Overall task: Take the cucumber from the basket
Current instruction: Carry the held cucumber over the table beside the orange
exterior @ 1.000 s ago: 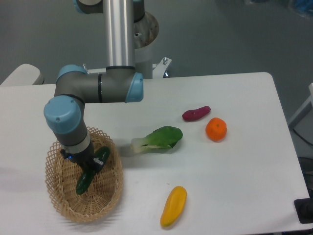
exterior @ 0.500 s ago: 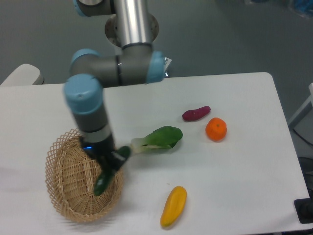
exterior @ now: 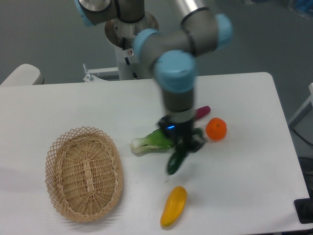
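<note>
Closest to me on the white desk I see the yellow vegetable, lying near the front edge. To its left sits the basket, an oval wicker one, with only bare weave showing inside. Just beyond the yellow vegetable, the cucumber hangs tilted, its lower tip pointing down and to the left, well apart from the basket and above the desk surface. My end effector is clamped around the cucumber's upper part; the picture is motion-blurred there, so I cannot make out the fingers individually. Right beside it on the left lies the bok choy, white stem toward the basket, its leafy end partly hidden behind the wrist. A little farther back and to the right I see an orange fruit, and behind the arm a purple vegetable pokes out, only its right end visible. The arm rises from there with its blue-capped joints toward its base at the far side of the desk.
</note>
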Available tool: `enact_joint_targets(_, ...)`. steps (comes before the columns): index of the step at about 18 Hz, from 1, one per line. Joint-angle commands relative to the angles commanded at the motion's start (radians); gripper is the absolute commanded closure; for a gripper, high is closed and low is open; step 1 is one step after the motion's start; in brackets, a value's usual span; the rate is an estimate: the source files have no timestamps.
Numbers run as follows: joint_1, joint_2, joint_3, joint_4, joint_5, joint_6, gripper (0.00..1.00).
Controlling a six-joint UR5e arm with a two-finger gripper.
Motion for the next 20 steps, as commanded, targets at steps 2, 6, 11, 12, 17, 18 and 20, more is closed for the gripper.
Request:
enact_joint_targets(2, 0.045, 0.0, 0.0, 0.0, -0.002, 0.074, 0.86)
enact_joint_targets(6, 0.103, 0.0, -0.002, -0.002, -0.017, 0.187, 0.86)
enact_joint_targets(11, 0.135, -0.003, -0.005, 0.0, -0.023, 0.234, 0.86)
enact_joint_targets(12, 0.137, -0.006, -0.005, 0.0, -0.023, 0.235, 0.86)
enact_joint_targets(17, 0.144, -0.014, -0.005, 0.005, -0.021, 0.246, 0.86)
enact_joint_targets(18, 0.144, -0.014, -0.005, 0.005, -0.021, 0.246, 0.86)
enact_joint_targets(20, 0.144, -0.014, -0.005, 0.006, -0.021, 0.246, 0.86)
